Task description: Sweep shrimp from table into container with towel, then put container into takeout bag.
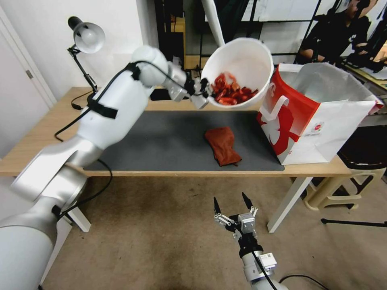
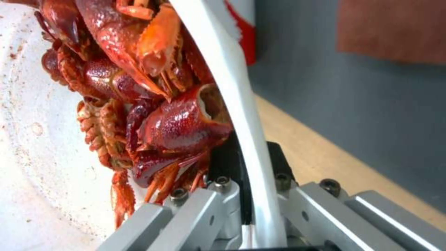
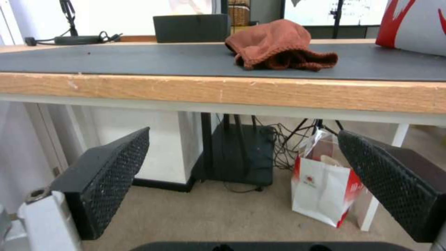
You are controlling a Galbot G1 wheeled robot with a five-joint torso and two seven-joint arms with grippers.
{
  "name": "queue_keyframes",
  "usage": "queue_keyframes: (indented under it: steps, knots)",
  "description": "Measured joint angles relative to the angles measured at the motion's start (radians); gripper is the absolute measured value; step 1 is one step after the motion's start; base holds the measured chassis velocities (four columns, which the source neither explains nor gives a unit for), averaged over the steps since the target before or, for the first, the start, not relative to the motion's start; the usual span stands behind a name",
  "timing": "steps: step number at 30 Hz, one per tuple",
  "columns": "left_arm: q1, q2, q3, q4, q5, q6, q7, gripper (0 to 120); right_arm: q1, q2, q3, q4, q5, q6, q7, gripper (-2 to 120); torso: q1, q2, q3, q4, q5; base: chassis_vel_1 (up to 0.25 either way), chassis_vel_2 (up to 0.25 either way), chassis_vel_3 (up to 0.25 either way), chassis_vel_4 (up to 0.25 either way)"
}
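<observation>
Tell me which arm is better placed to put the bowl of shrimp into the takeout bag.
Left. The left gripper already pinches the rim of the container, holding it tilted in the air with the shrimp inside, beside the open takeout bag. The right gripper hangs open below the table edge.

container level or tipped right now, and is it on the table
Tipped and off the table: the left gripper clamps the container by its rim, its opening facing the camera, shrimp piled at the low side.

Right gripper (image 3: 241, 181): jaws spread wide, below the table (image 3: 232, 92) edge.
Towel (image 3: 276, 47): bunched on grey mat (image 3: 116, 59), twelve o'clock.
</observation>
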State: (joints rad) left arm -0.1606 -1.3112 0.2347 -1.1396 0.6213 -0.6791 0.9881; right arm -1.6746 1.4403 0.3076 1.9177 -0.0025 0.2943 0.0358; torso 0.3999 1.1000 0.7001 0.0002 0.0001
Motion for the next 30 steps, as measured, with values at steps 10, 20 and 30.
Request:
queue_keyframes:
  steps: [10, 20, 30]
  knots:
    - [-0.102, -0.170, -0.011, 0.162, 0.071, -0.017, -0.051, 0, -0.007, 0.013, 0.002, -0.004, -0.010, 0.006, 0.000, 100, 0.000, 0.000, 0.000, -0.0006, 0.0003, 0.000, 0.000, 0.000, 0.000]
    - [-0.170, -0.305, -0.025, 0.272, 0.120, -0.025, -0.097, 0, -0.009, 0.017, 0.007, -0.007, -0.014, 0.010, 0.001, 100, 0.000, 0.000, 0.000, -0.0006, 0.0004, 0.000, 0.000, 0.000, 0.000]
    - [-0.196, -0.302, 0.004, 0.313, 0.148, -0.032, -0.147, 0, 0.000, 0.019, 0.007, -0.016, -0.013, 0.010, 0.002, 100, 0.000, 0.000, 0.000, -0.0002, -0.0001, 0.000, 0.000, 0.000, 0.000]
